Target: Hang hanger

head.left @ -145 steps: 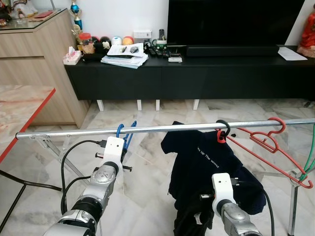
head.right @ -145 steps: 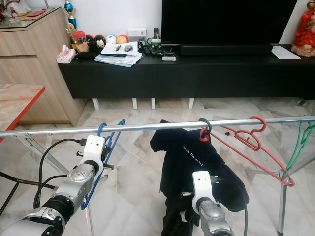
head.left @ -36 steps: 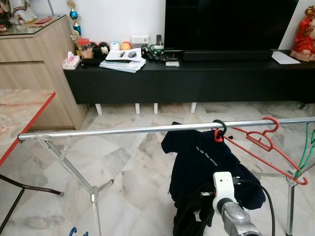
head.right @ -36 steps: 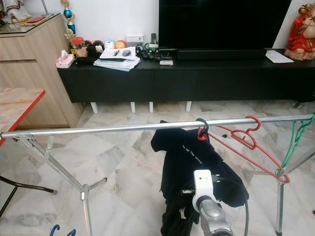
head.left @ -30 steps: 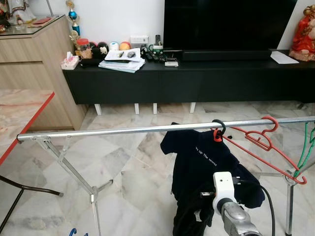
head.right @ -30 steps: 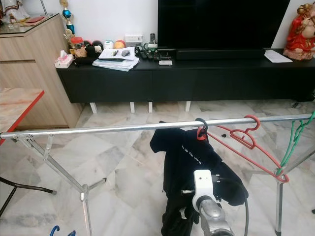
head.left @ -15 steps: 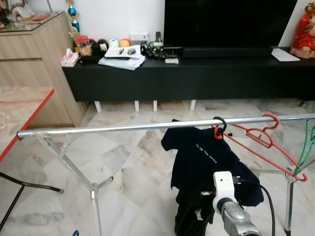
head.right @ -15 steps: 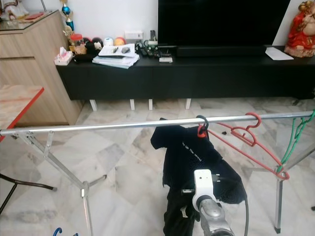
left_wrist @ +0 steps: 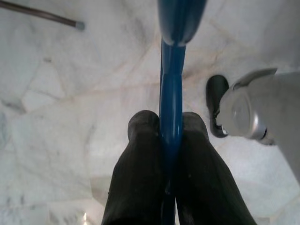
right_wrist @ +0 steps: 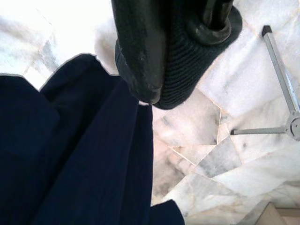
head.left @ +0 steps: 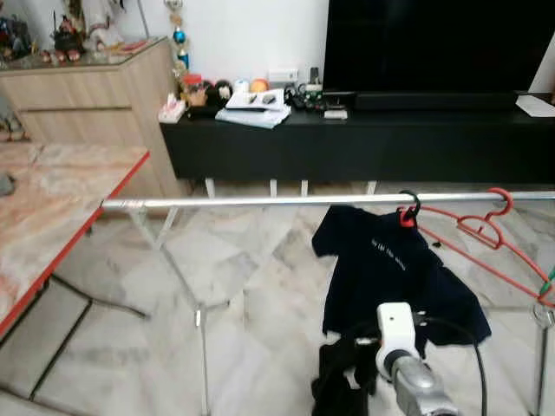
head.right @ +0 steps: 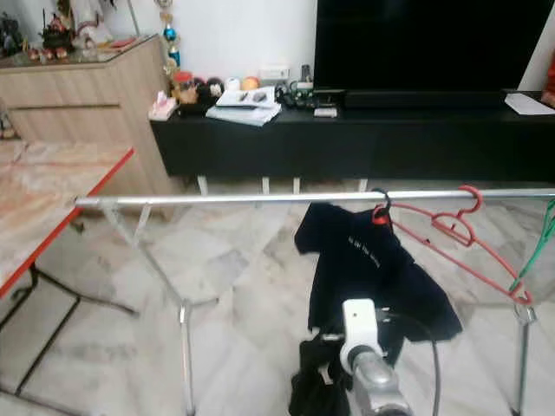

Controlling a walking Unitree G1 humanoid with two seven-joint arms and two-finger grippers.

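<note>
A blue hanger (left_wrist: 172, 70) is clamped between the two black fingers of my left gripper (left_wrist: 170, 123), low above the marble floor. A silver rail (head.left: 260, 201) crosses in front of me. On it hangs a navy T-shirt (head.left: 390, 269) on a black hanger (head.left: 408, 206). An empty red hanger (head.left: 490, 227) hangs further right. My right wrist (head.left: 397, 331) is low below the shirt. My right gripper (right_wrist: 180, 65) is shut on a fold of dark ribbed cloth, with the navy T-shirt (right_wrist: 70, 154) beside it.
A red-edged marble table (head.left: 52, 225) stands at my left. The rack's legs (head.left: 201, 329) reach the floor below the rail. Behind are a black TV console (head.left: 364, 143) and a wooden cabinet (head.left: 95, 113). A green hanger (head.right: 545, 236) hangs at the far right.
My left arm, which held the blue hanger up at the rail, has dropped low with it. The camera has swung left, showing more of the table. The right arm has moved a little.
</note>
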